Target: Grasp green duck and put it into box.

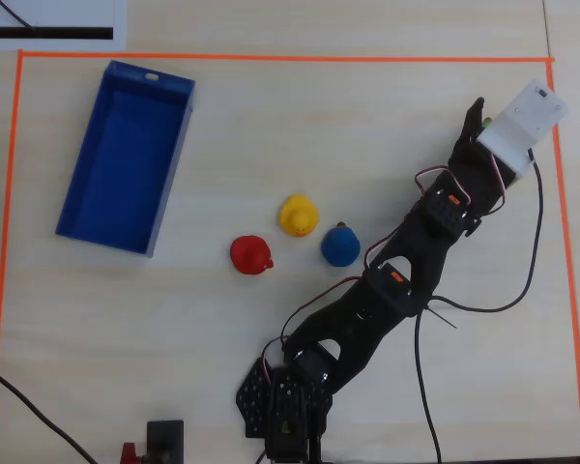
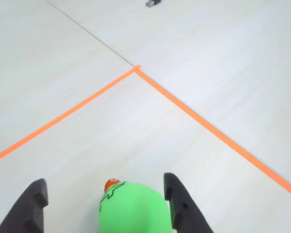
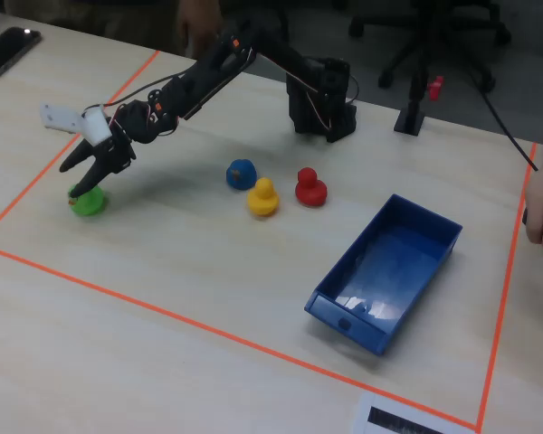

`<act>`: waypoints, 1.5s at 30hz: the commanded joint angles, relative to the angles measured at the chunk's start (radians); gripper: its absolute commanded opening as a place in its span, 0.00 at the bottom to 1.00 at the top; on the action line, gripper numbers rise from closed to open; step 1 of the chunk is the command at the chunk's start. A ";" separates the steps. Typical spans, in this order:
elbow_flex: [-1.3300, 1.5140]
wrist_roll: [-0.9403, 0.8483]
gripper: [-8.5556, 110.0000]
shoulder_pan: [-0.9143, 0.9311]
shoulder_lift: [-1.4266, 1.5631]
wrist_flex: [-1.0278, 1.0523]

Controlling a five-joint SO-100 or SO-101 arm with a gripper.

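Gripper [image 3: 83, 181]: at left of frame we see it lowered over the green duck [image 3: 90, 202].
Jaws: spread around the duck.
Box [image 3: 344, 316]: lower right, well apart.
Other ducks: blue duck [image 3: 242, 174], yellow duck [image 3: 263, 198], red duck [image 3: 309, 187], centre.

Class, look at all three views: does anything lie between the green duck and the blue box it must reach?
The yellow duck, blue duck and red duck stand roughly between the green duck and the box.

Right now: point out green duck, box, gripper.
green duck [image 2: 133, 211], wrist view, on its body.
box [image 3: 432, 225], fixed view, on its far rim.
gripper [image 3: 83, 181], fixed view, midway between fingertips.
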 commanded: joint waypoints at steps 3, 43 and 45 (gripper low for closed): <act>0.021 -0.006 0.35 0.012 0.005 -0.043; -0.029 0.064 0.07 0.009 -0.061 -0.005; -0.052 0.153 0.07 -0.002 0.037 0.176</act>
